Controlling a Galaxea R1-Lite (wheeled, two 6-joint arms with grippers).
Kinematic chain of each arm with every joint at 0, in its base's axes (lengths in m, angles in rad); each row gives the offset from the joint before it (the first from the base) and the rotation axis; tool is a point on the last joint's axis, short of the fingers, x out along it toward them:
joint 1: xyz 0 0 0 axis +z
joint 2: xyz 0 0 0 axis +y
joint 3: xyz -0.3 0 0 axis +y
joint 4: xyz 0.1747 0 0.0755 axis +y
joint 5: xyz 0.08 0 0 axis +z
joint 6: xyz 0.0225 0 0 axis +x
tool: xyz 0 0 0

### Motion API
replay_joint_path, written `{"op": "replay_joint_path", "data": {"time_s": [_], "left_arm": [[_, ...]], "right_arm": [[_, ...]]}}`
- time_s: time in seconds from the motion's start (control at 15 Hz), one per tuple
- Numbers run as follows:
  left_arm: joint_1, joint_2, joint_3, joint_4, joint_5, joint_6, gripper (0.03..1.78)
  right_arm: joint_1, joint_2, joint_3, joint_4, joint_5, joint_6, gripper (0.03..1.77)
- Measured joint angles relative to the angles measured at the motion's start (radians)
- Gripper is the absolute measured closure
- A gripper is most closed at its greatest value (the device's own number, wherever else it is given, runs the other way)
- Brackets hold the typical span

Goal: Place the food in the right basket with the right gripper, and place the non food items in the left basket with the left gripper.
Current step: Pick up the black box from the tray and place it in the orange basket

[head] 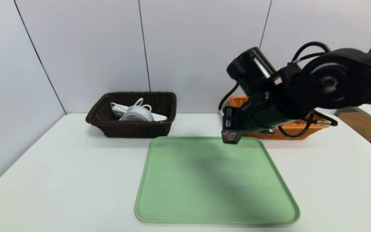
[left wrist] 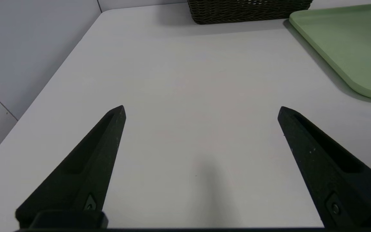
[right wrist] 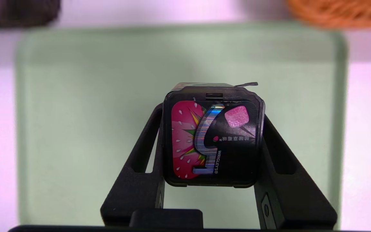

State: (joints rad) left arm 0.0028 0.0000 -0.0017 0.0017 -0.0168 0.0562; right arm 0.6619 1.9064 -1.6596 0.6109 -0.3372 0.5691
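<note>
My right gripper (head: 232, 134) is shut on the food (right wrist: 212, 135), a small black carton with pink strawberry art, held between both fingers above the green tray (head: 214, 190). In the head view the food (head: 231, 136) hangs over the tray's far edge, just in front of the orange right basket (head: 301, 127). The dark brown left basket (head: 134, 127) at the back left holds the non food items: a white power strip (head: 119, 109) and a round white tub (head: 137, 114). My left gripper (left wrist: 201, 111) is open over bare table, nothing between its fingers.
The white table (head: 60, 180) runs to a grey wall at the left and back. My right arm hides most of the orange basket. In the left wrist view the dark basket (left wrist: 250, 11) and a tray corner (left wrist: 349, 48) lie ahead.
</note>
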Motion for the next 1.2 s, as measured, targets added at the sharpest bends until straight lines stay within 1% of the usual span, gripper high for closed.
{"op": "replay_joint_path", "data": {"time_s": [0.13, 0.33, 0.53, 0.8, 1.0, 1.2], "left_arm": [[0.0, 0.0, 0.0, 0.0, 0.0, 0.0, 0.12], [0.0, 0.0, 0.0, 0.0, 0.0, 0.0, 0.12], [0.0, 0.0, 0.0, 0.0, 0.0, 0.0, 0.12], [0.0, 0.0, 0.0, 0.0, 0.0, 0.0, 0.12], [0.0, 0.0, 0.0, 0.0, 0.0, 0.0, 0.12], [0.0, 0.0, 0.0, 0.0, 0.0, 0.0, 0.12]], "right_arm": [[-0.045, -0.024, -0.059, -0.005, 0.0, -0.019, 1.06], [-0.148, -0.037, -0.11, -0.019, 0.0, -0.057, 1.06], [-0.255, -0.032, -0.124, -0.057, 0.0, -0.092, 1.06], [-0.396, 0.02, -0.126, -0.066, 0.001, -0.105, 1.06], [-0.462, 0.083, -0.128, -0.097, 0.002, -0.11, 1.06], [-0.505, 0.147, -0.128, -0.139, 0.002, -0.125, 1.06]]}}
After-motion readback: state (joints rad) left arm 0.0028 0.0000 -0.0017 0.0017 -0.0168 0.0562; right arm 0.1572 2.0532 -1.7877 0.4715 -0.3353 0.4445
